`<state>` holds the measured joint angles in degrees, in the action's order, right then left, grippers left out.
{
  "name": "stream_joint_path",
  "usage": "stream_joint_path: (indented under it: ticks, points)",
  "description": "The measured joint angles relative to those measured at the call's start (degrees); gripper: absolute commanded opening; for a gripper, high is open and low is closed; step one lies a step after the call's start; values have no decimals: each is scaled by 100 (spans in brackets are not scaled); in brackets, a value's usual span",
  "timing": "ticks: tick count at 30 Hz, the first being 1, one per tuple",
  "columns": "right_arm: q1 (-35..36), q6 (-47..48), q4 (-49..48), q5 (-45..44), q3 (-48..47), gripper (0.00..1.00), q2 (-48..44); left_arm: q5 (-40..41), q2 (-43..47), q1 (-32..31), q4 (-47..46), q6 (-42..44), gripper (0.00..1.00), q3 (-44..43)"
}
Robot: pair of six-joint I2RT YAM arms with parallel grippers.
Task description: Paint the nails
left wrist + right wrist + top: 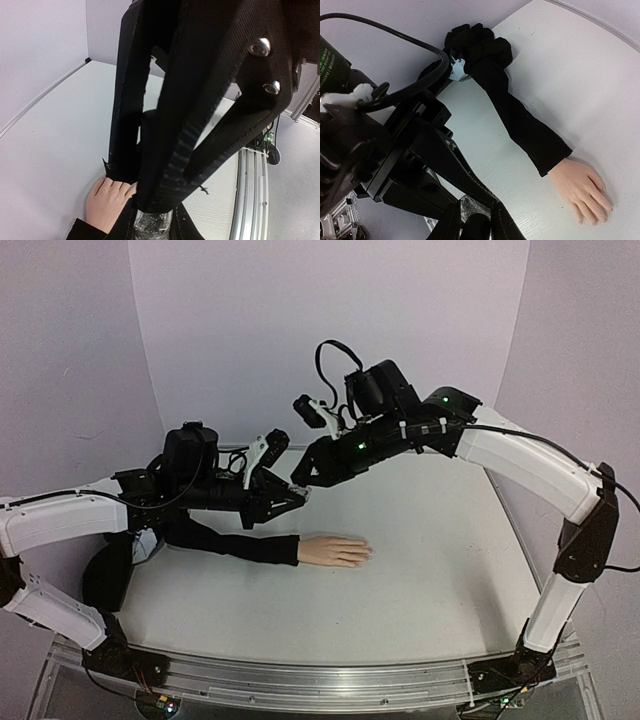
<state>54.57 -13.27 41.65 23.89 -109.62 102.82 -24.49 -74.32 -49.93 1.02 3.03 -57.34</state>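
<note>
The pale mannequin hand (pixel 335 550) lies flat on the table, palm down, at the end of a long black sleeve (pixel 230 540). Its nails (pixel 366 553) point right and are too small to make out. The hand also shows in the right wrist view (pixel 582 190) and the left wrist view (pixel 107 200). My left gripper (pixel 297 496) is shut on a small glittery polish bottle (pixel 152 223), held above the table behind the sleeve. My right gripper (pixel 298 478) meets it from the right and is shut on the bottle's dark cap (pixel 477 226).
The sleeve's far end is bunched in a heap (pixel 477 42) near the left wall. An aluminium rail (pixel 320 680) runs along the table's near edge. White walls close in the back and both sides.
</note>
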Motion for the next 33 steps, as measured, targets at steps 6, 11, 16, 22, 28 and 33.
stream_joint_path:
  ticks: [6,11,16,22,28,33]
  points:
    - [0,81,0,-73,2,0,-1,-5,0,0,3,-7,0,-2]
    - [11,234,-9,-176,113,0,-82,-132,-67,4,175,7,0,-98]
    - [19,458,-31,-131,356,0,-282,-364,-158,-17,342,68,0,-242]
    - [37,780,-93,14,542,0,-457,-633,-193,-28,438,180,0,-328]
    - [74,1278,-153,181,755,0,-571,-865,-250,-28,594,292,0,-382]
    - [149,2085,-324,351,1232,0,-830,-1201,-328,-83,726,390,0,-382]
